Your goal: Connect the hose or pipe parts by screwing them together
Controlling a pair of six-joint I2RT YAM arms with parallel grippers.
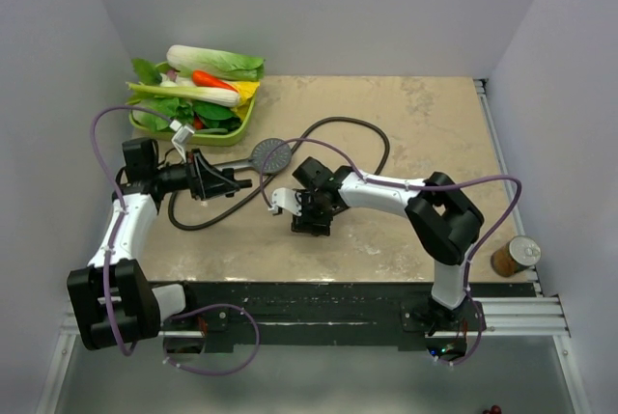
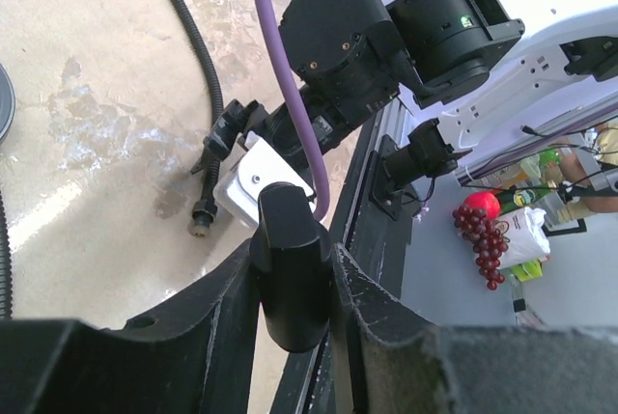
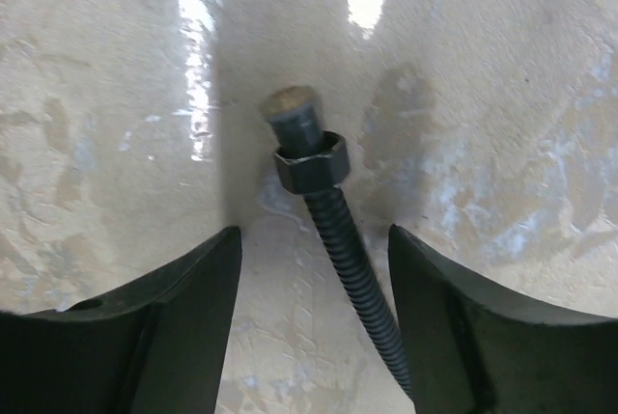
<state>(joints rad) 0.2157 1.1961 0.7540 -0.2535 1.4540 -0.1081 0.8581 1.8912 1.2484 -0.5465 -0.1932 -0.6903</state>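
A: L claw (image 2: 294,274) clamped on what looks like shower head (image 1: 271,153) handle (image 2: 288,226). R claw (image 3: 314,235) open astride hose (image 3: 362,289), not touching; end nut (image 3: 309,158) flat on tabletop (image 1: 425,134).
B: Pinch hose just behind nut, line it up w/ handle. Room's to the R; veg tray (image 1: 237,132) crowds far L, near edge close.

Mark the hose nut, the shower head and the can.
hose nut (image 3: 311,161), right wrist view, on the hex collar.
shower head (image 1: 272,153), top view, on the round face.
can (image 1: 512,258), top view, on its body.
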